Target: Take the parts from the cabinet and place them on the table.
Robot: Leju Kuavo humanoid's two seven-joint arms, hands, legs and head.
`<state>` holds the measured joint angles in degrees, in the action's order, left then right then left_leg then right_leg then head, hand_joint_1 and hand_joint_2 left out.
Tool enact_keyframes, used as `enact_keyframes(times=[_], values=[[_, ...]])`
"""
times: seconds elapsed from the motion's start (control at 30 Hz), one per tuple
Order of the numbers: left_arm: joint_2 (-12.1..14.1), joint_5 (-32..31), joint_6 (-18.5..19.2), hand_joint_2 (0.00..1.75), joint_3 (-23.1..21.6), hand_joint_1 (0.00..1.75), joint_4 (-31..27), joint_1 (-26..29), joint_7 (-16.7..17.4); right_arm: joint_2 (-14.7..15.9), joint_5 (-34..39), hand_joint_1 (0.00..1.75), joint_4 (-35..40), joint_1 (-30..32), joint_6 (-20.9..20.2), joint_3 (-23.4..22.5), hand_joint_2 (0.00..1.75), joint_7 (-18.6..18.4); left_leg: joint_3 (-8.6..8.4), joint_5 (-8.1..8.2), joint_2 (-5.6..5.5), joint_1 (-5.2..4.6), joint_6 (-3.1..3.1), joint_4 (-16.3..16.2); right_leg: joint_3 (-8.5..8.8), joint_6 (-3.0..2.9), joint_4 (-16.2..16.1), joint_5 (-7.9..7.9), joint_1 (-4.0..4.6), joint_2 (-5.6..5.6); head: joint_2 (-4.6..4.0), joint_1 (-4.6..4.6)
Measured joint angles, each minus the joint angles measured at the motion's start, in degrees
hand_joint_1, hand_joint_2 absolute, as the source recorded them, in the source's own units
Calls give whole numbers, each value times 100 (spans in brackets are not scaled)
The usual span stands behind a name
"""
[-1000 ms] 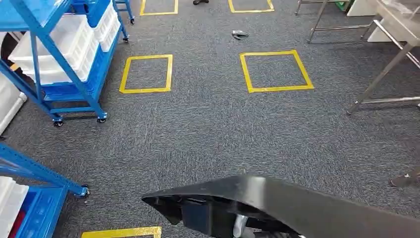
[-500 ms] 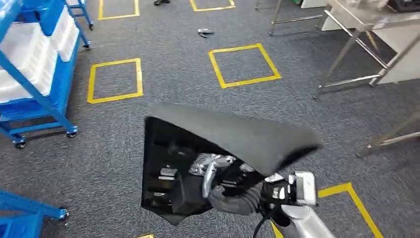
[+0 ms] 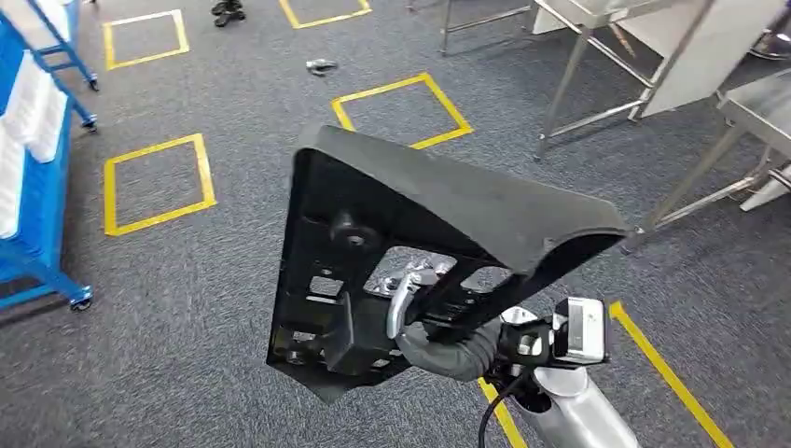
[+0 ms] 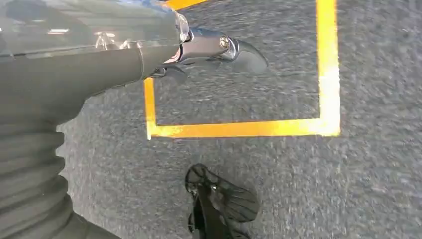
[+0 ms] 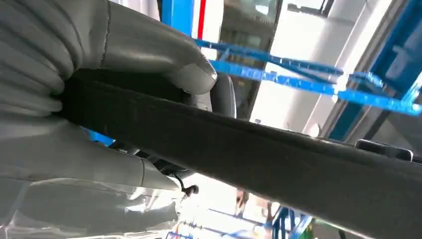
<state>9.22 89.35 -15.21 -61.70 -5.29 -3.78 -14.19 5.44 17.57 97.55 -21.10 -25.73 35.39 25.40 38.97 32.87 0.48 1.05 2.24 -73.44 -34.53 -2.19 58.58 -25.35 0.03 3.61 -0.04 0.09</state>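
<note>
the right hand is clamped on a large black part, a moulded panel with ribs and brackets on its underside, and holds it up in front of the body in the near middle of the head view. in the right wrist view the thick thumb presses over the part's dark edge, so the grip looks firm. the part is off the cabinet and in the air above the grey carpet floor, not touching anything but the hand.

the left hand hangs at the robot's side over the floor and a yellow tape square; nothing is in it, but i cannot tell from that view whether its fingers are apart or curled.

judging by this, the pick-up is done and the carry is under way. the blue cabinet with white bins stands at the far left, and the steel desk is at the far right, well apart from the part. what is left: walk to the desk, lower the part onto its top, release, and go back for any other parts.
</note>
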Motion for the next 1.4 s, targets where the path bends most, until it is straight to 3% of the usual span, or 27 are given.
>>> enact_keyframes(times=[0.07,0.1,0.13,0.23,0.27,0.33,0.4,0.47,0.5,0.57,0.6,0.63,0.77,0.83,0.87,0.93,0.97,1.0,1.07,1.1,1.13,1.2,1.27,1.3,1.33,1.37,1.4], values=[[9,-2,0,175,2,0,0,-13,-68,32,-13,162,76,56,-13,-30,175,78,-336,-550,-84,15,-13,861,6,33,36,-22,-11,156,0,0],[11,0,0,175,7,0,0,-12,-100,52,-17,162,137,124,-24,-57,175,109,-486,-701,-343,37,-29,1274,-7,60,53,-37,-20,221,0,2],[11,0,4,175,9,0,0,-7,-131,70,-22,162,181,176,-24,-81,175,131,-591,-610,-408,42,-54,1488,-37,98,112,-61,14,290,0,4],[9,0,9,175,11,0,0,-21,-159,120,-37,162,238,278,-26,-127,175,172,-604,-608,-262,-10,-126,1449,-81,198,67,-10,-41,450,0,2],[-4,0,24,175,13,0,0,-34,-177,136,-42,162,264,301,-28,-140,175,175,-616,-642,-187,54,-177,1509,-90,235,78,-18,-3,493,0,-2],[2,0,42,175,33,0,0,-46,-205,153,-88,162,297,339,-53,-164,175,170,-650,-662,-80,36,-245,1559,-246,283,463,-299,8,-88,0,70],[-11,-6,78,175,79,0,0,-12,-212,140,-155,162,299,350,-20,-162,175,114,-649,-650,56,9,-277,1552,-676,317,1337,-713,-25,-277,0,72],[-33,-11,120,175,94,0,0,-11,-234,138,-190,162,295,374,20,-162,175,7,-651,-635,200,6,-276,1546,-910,339,1775,-771,-46,-312,0,70],[-52,-13,131,175,96,0,0,-26,-232,138,-199,162,293,377,20,-162,175,-33,-659,-625,266,6,-268,1541,-818,340,1579,-596,-51,-332,0,72],[-98,-22,133,175,96,0,0,-62,-194,138,-232,162,304,375,2,-162,175,-61,-703,-591,377,6,-238,1534,-311,309,638,-112,-49,-462,0,72],[-114,-33,133,175,96,0,0,-73,-175,138,-243,162,319,372,0,-162,175,-72,-735,-570,425,-5,-210,1532,-62,269,181,7,-16,-744,0,70],[-133,-59,133,175,96,0,0,-76,-157,133,-256,162,323,353,0,-157,175,-98,-742,-545,478,-50,-171,1518,-29,236,79,-78,70,-847,0,76],[-188,-61,129,175,94,0,-2,-131,-125,120,-260,162,341,370,-66,-155,175,-166,-830,-500,723,-52,-47,1552,-54,97,33,-31,43,-528,0,70],[-223,-57,114,175,94,0,-2,-148,-129,120,-254,162,341,374,-138,-149,175,-120,-699,-253,243,-9,-7,1231,-26,31,2,-8,-6,-434,0,66],[-243,-42,114,175,94,0,-2,-138,-129,111,-256,162,339,377,-164,-133,175,-90,-510,-32,100,-8,1,830,-30,6,2,-1,-6,-383,0,57],[-271,-4,116,175,94,0,-2,-84,-100,107,-262,162,304,383,-219,-118,175,-22,-42,323,7,-9,14,-106,-35,-4,8,1,9,-206,0,57],[-282,-2,116,175,94,0,-2,-69,-83,105,-262,162,299,389,-225,-116,175,-20,72,304,6,-8,16,-277,-32,-5,11,0,16,-122,0,57],[-293,-2,116,175,96,0,-2,-58,-59,103,-262,162,299,391,-221,-109,175,-24,60,156,3,-9,3,-181,-27,-5,16,0,20,-43,0,57],[-297,-2,109,175,96,0,-2,-70,-33,72,-262,162,304,391,-203,-107,175,-37,-261,-408,-77,-9,-50,663,-12,-2,32,-1,28,117,0,57],[-297,-2,103,175,94,0,-2,-71,-20,46,-267,162,310,392,-186,-103,175,-52,-461,-651,-267,-9,-85,1146,-10,6,38,-6,26,182,0,57],[-288,-4,98,175,94,0,0,-67,-6,24,-280,162,314,397,-173,-98,175,-53,-571,-625,-539,-5,-135,1408,-30,28,56,-11,46,236,0,63],[-291,-9,87,175,94,0,0,-78,57,0,-332,162,345,443,-118,-79,175,-70,-625,-614,-447,-27,-136,1511,-66,97,52,8,6,360,0,63],[-286,-13,65,175,90,0,0,-97,85,-2,-365,162,382,490,-92,-76,175,-72,-651,-633,-337,-34,-200,1538,-78,177,18,33,-13,477,0,66],[-293,-13,57,175,79,0,-2,-112,85,0,-369,162,404,504,-87,-74,175,-77,-679,-674,-263,20,-241,1614,-80,200,77,-1,15,344,0,55],[-278,-13,44,175,66,0,-2,-117,83,2,-365,162,424,501,-68,-74,175,-74,-701,-682,-187,14,-272,1644,-158,243,252,-147,44,-21,0,92],[-271,-13,35,175,50,0,-2,-112,81,2,-361,162,433,505,-50,-74,175,-70,-704,-678,-114,3,-296,1644,-351,270,629,-387,29,-196,0,109],[-262,-13,26,175,39,0,-2,-100,81,2,-354,162,435,518,-33,-74,175,-68,-702,-671,-42,-1,-306,1642,-573,291,1075,-602,4,-268,0,111]])
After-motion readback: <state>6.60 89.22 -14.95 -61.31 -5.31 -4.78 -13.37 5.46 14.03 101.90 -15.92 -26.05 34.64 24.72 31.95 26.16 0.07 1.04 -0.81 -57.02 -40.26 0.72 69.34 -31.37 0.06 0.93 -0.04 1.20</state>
